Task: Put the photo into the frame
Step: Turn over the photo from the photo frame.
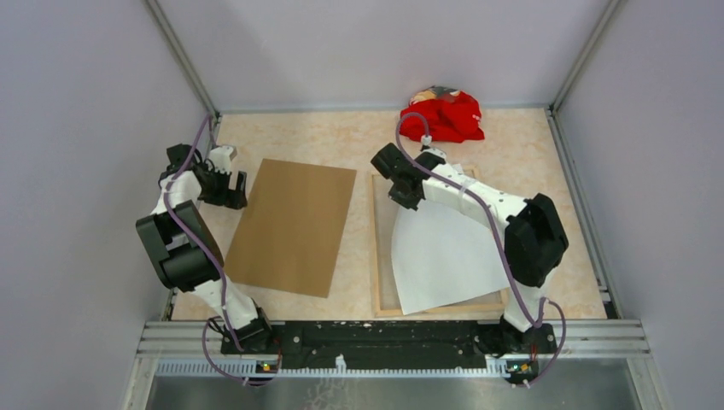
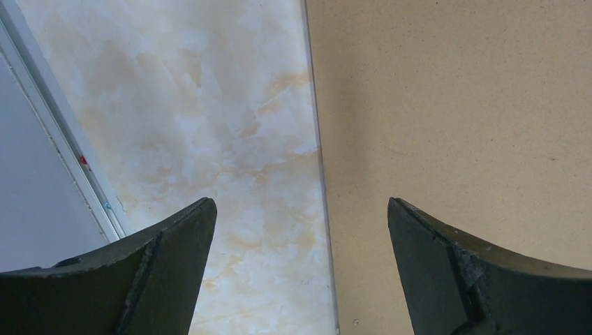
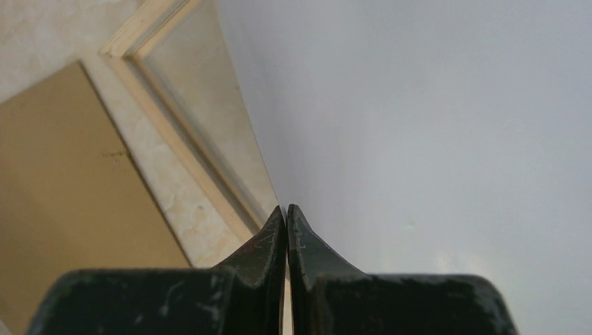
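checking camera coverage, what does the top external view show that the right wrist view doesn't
Only top external: both arms whole, the left pincer beside the brown board at its far left corner, a red cloth at the far edge of the table, and the whole white back of the photo lying askew over the frame.
Only right wrist: the right pincer close up, shut on the photo's edge.
Both: the photo, the frame's wooden left rail, the brown board and the marbled table.

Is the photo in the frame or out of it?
Out. The photo lies skewed, white back up, its near corner across a rail of the frame, pinched by the right gripper.
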`<state>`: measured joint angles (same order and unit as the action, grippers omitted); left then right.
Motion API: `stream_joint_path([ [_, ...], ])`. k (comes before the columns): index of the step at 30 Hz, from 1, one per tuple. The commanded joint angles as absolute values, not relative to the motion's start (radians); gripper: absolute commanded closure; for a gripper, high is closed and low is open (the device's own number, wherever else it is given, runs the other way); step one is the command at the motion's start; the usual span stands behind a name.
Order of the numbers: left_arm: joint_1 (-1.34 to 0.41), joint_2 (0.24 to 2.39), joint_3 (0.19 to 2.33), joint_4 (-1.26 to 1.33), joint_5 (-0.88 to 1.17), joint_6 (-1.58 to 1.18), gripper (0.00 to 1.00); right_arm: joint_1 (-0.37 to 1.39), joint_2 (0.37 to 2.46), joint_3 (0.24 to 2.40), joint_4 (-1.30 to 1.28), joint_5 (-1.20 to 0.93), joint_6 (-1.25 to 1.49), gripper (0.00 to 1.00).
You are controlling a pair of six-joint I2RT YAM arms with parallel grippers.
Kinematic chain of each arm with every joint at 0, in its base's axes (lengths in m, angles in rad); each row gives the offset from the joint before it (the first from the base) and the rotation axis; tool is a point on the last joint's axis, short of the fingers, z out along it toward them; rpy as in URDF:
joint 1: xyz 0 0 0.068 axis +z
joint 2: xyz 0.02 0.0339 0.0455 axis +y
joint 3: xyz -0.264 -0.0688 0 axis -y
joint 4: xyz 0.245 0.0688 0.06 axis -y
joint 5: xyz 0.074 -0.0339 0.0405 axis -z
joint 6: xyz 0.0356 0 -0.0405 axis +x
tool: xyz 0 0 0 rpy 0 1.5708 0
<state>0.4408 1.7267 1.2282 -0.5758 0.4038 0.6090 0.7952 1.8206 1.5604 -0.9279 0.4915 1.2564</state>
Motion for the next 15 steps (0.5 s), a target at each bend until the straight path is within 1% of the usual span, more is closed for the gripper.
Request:
stream_joint_path([
  [1, 0.437, 1.711, 1.229, -0.550, 0.423, 0.626, 0.01, 0.763, 1.759, 1.518, -0.884, 0.543, 1.392, 1.00],
  [6, 0.437, 1.707, 1.226, -0.553, 0.422, 0.630, 0.01, 0.761, 1.765, 1.501, -0.842, 0.549, 1.476, 1.00],
  [9, 0.437, 1.708, 1.217, -0.548, 0.414, 0.640, 0.01, 0.762, 1.785, 1.504, -0.794, 0.525, 1.490, 1.00],
  [12, 0.438, 1.710, 1.215, -0.544, 0.413, 0.641, 0.01, 0.762, 1.817, 1.537, -0.810, 0.520, 1.506, 1.00],
  [15, 0.438, 1.715, 1.211, -0.539, 0.414, 0.641, 0.01, 0.763, 1.822, 1.527, -0.789, 0.518, 1.520, 1.00],
])
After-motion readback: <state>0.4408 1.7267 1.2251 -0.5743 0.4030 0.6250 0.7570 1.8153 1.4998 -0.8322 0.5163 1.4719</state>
